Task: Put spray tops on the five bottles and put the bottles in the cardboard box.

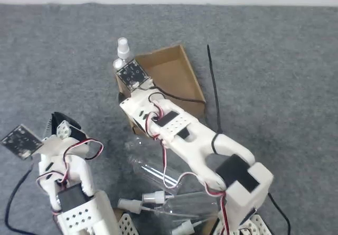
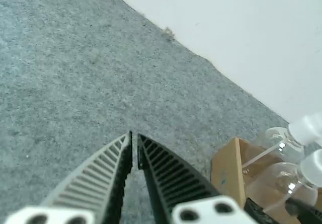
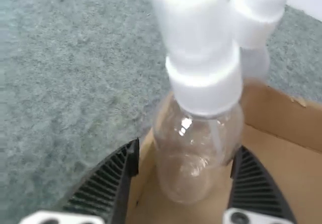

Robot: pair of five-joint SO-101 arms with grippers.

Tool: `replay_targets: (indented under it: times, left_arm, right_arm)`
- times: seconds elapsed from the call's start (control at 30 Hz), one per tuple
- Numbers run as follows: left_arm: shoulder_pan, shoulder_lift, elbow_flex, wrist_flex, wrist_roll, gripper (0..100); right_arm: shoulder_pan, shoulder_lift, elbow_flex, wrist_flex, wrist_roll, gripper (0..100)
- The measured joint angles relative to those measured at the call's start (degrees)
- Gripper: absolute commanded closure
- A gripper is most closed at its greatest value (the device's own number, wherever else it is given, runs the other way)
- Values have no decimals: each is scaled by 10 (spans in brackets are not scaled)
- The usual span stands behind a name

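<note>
The cardboard box [image 1: 182, 84] lies open on the grey carpet. Two clear bottles with white spray tops [image 1: 123, 47] [image 1: 118, 63] stand in its far left corner. My right gripper [image 3: 187, 151] is open, its fingers [image 3: 108, 178] on either side of the nearer bottle [image 3: 196, 153] inside the box [image 3: 282, 133]; the other bottle's top [image 3: 261, 7] rises behind it. My left gripper [image 2: 134, 151] is shut on nothing, well above the carpet left of the box [image 2: 229, 168], with both bottles [image 2: 274, 146] off to its side. Near the arm bases lie several clear bottles [image 1: 153, 169] with spray tops [image 1: 150, 197].
The right arm [image 1: 179, 129] stretches from the near right across the box's near left corner. The left arm [image 1: 63, 166] stands at the near left. A black strip sticks up from the right arm beside the box's right wall. A pale wall borders the carpet at the back.
</note>
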State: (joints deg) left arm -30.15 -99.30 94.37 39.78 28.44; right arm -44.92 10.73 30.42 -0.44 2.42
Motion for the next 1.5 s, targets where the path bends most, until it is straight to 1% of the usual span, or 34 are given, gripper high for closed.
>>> replay_targets:
  times: [0.37, 0.7, 1.17, 1.3, 1.5]
  left_arm:
    - [0, 0, 0, 0, 0, 987]
    - [0, 0, 0, 0, 0, 985]
    - [0, 0, 0, 0, 0, 985]
    - [0, 0, 0, 0, 0, 985]
    - [0, 0, 0, 0, 0, 985]
  right_arm:
    - [1, -102, 77, 0, 2, 763]
    - [22, -226, 164, 0, 2, 764]
    - [22, -347, 235, 0, 2, 764]
    - [22, -389, 236, 54, 2, 764]
    - [21, -440, 210, 207, 2, 764]
